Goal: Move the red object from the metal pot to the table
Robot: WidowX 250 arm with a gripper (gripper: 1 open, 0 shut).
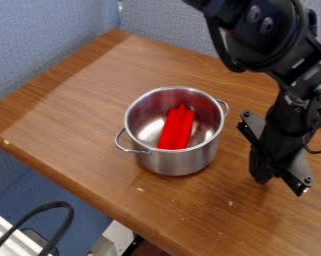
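The red object (178,128) lies slanted inside the metal pot (147,152), which stands near the middle of the table (69,100). To the right of the pot, apart from it, my black gripper (266,176) points down with its tips close to the tabletop. Nothing red is in it. Its dark fingers merge with the dark mount behind them, so how the jaws stand does not show.
The table's front edge runs diagonally below the pot and gripper. A black cable (29,225) loops over a white frame at the bottom left. A blue wall (43,30) stands behind the table's far left side.
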